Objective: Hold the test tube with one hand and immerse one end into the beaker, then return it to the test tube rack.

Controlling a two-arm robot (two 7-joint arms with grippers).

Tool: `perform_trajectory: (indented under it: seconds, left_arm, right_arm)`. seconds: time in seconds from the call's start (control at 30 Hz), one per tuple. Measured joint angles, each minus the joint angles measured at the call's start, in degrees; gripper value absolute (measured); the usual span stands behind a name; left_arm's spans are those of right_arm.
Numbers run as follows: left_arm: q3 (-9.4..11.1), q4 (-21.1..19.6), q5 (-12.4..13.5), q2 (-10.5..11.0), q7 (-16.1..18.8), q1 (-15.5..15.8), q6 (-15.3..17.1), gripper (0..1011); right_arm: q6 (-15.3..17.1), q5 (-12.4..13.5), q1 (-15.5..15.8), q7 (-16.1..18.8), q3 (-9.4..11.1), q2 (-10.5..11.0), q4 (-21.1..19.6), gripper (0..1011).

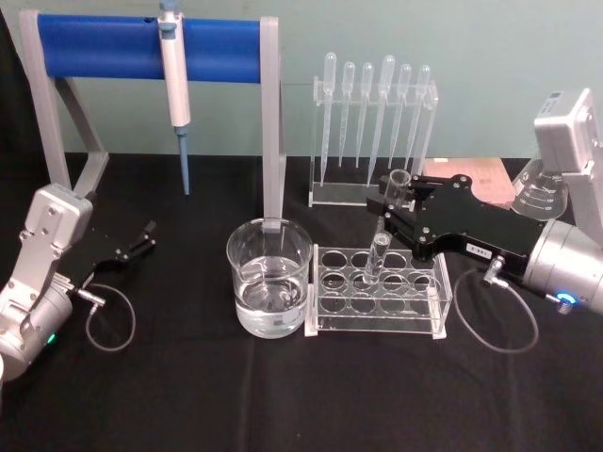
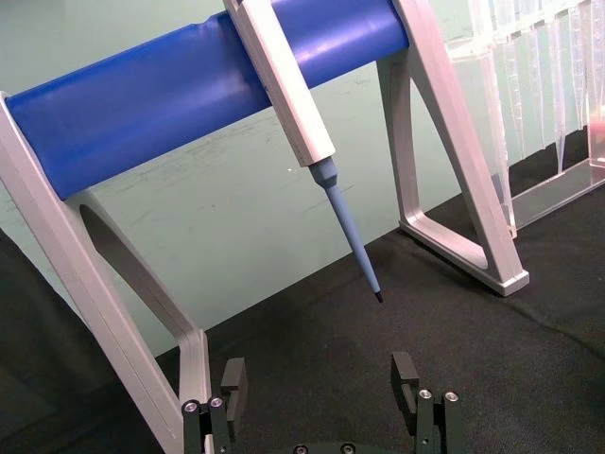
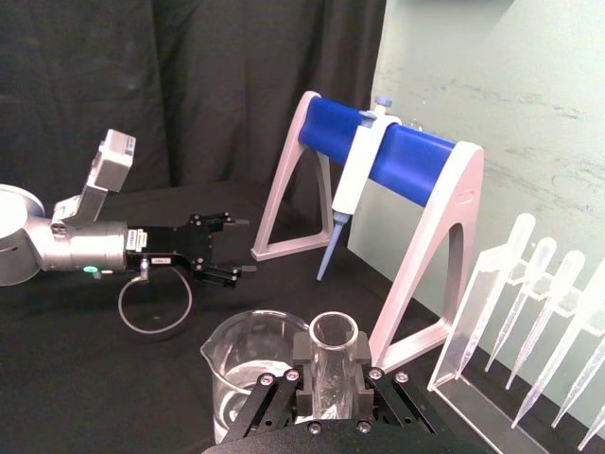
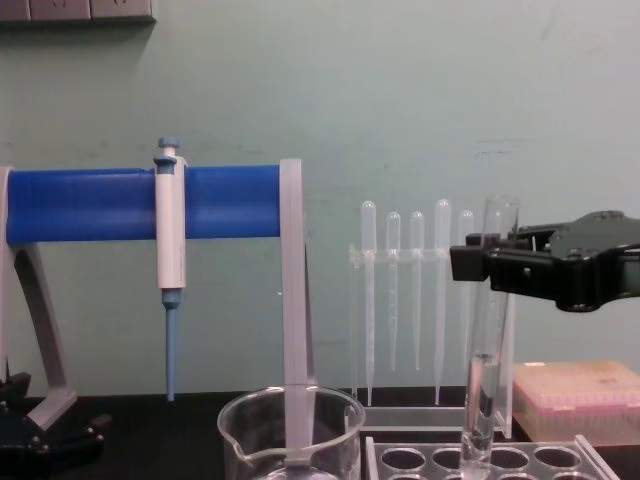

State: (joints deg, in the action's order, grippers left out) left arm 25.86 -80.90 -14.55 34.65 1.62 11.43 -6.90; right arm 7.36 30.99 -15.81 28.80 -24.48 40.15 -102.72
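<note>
Right claw (image 1: pixel 397 202): clenched on the tube (image 1: pixel 382 247) just below its rim, tube near upright, slightly tilted, its round bottom inside a hole of the clear rack (image 1: pixel 377 292) directly under the claw; in the chest view the claw (image 4: pixel 470 262) grips the tube (image 4: pixel 484 350) high up and the lower end reaches into the rack (image 4: pixel 490 462). In the right wrist view the tube's open rim (image 3: pixel 334 333) stands between the claw's fingers (image 3: pixel 301 352). Beaker (image 1: pixel 269 278): partly filled with clear liquid, on the black worktop (image 1: pixel 283 395), just beside the rack on the side toward the left arm, below and apart from the right claw; seen also in the chest view (image 4: pixel 292 435) and the right wrist view (image 3: pixel 253 374). Pipette stand (image 1: pixel 372 132): clear, holding six bulb pipettes, just behind the right claw. Blue bar frame (image 1: pixel 141 47) with a hanging pipettor (image 1: pixel 175 85): behind the beaker, well off from the right claw. Flask (image 1: pixel 539 193) and a pink box (image 1: pixel 485 179): behind the right arm. Left claw (image 1: pixel 141 240): released, fingers (image 2: pixel 406 374) spread with nothing between them, low over the worktop near the frame's foot, well apart from tube and beaker; seen from the right wrist view (image 3: pixel 227 248) across the worktop.
</note>
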Motion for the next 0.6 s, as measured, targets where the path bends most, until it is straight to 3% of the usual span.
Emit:
perform_trajectory:
  seconds: [0.6]
  left_arm:
    - [0.0,0.0,0.0,0.0,0.0,0.0,0.0,1000]
  right_arm:
    - [-0.8,-1.4,-0.7,1.5,-0.9,-3.1,4.8,226]
